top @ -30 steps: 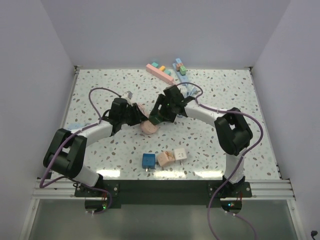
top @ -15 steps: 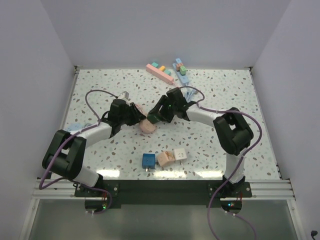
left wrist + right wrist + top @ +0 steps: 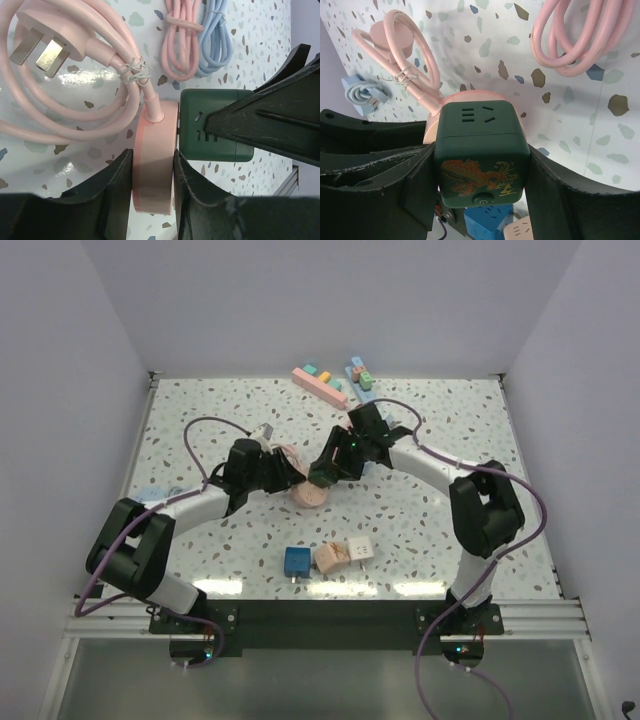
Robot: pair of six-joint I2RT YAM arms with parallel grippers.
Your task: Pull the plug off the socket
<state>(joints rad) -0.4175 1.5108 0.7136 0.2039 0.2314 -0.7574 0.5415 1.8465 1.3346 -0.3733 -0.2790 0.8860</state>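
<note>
A dark green cube plug (image 3: 482,150) with a gold dragon print sits against a round pink socket (image 3: 152,150), with only a thin seam between them. My left gripper (image 3: 152,157) is shut on the pink socket's two flat faces. My right gripper (image 3: 481,152) is shut on the sides of the green plug (image 3: 210,125). In the top view both grippers meet at mid-table, pink socket (image 3: 312,494) on the left, green plug (image 3: 322,477) on the right. The socket's pink cord is tied in a coil and ends in a three-pin plug (image 3: 45,45).
A blue cube (image 3: 296,560), a peach cube (image 3: 330,558) and a white cube (image 3: 359,550) lie near the front edge. Pastel power strips (image 3: 322,386) lie at the back. A coiled pink cable (image 3: 182,45) and a coiled blue cable (image 3: 215,40) lie beyond the socket.
My right gripper's jaws have closed onto the green plug. Both grippers and the joined plug and socket have shifted a little to the right.
</note>
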